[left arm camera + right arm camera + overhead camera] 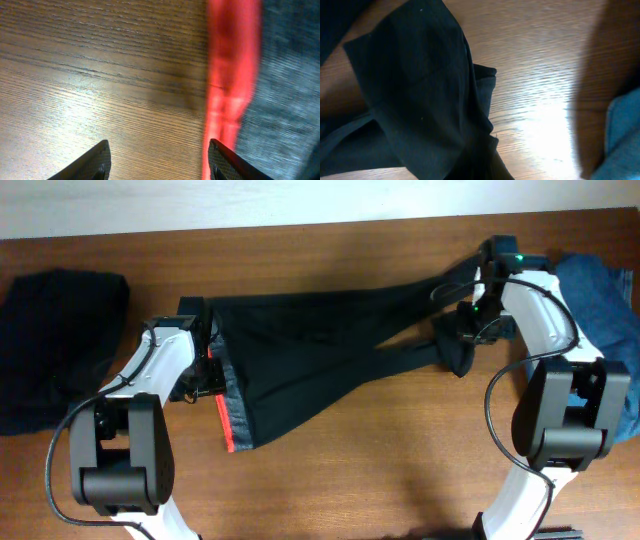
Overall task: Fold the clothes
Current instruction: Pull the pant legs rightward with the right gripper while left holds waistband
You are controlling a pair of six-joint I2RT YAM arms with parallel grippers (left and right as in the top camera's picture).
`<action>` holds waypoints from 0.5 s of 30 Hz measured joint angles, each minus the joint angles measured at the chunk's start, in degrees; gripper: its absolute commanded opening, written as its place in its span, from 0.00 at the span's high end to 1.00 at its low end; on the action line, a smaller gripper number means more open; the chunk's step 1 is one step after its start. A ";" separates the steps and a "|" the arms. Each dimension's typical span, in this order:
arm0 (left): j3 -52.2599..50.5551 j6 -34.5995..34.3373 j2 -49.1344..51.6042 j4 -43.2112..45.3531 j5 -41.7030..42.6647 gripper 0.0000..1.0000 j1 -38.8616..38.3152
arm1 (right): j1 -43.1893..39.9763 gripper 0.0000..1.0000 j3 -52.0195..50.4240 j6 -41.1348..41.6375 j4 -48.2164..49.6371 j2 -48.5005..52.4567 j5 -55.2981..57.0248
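- Left jaws stand wide apart with nothing held. In the left wrist view the two dark fingertips (95, 162) frame bare wood of the surface (100, 65), and the tip on the 3 o'clock side sits right at the edge of the red band (232, 75).
- Past that band, further toward 3 o'clock, lies the grey cloth (285, 90) of the waist lining.
- Right jaws: shut on a leg end of the black garment in the right wrist view. Black cloth fills its 7 to 11 o'clock part, close under the camera.
- Spread mid-surface between the two arms is the black garment (310, 350). Its long axis runs from roughly 8 o'clock to 2 o'clock in the overhead view. The red-trimmed waist end is toward the left arm and the narrow leg ends are under the right arm.
- The relation that counts is that the waist edge lies at 3 o'clock of the left jaws, just beside them and not between them. The left arm is nearer the waist, the right arm nearer the legs. By my judgement the left jaws need a small shift toward 3 o'clock before they close.
- Farther out, a blue garment (600, 290) lies at the 3 o'clock edge beside the right arm. A black heap (55, 340) sits at 9 o'clock, well apart from the work.
- No brand, label or writing can be read anywhere.
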 measured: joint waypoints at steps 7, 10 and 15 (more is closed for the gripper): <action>0.57 0.00 -0.02 -2.16 2.99 0.50 0.00 | 0.61 0.96 0.00 -0.59 0.00 0.00 0.22; 1.79 -0.02 -0.55 -2.89 8.07 0.50 0.00 | 0.98 0.96 0.00 -0.66 -0.02 0.00 0.22; 2.49 -0.02 -2.95 -5.42 16.04 0.43 -0.04 | 1.03 0.96 0.00 -0.61 0.00 0.00 0.22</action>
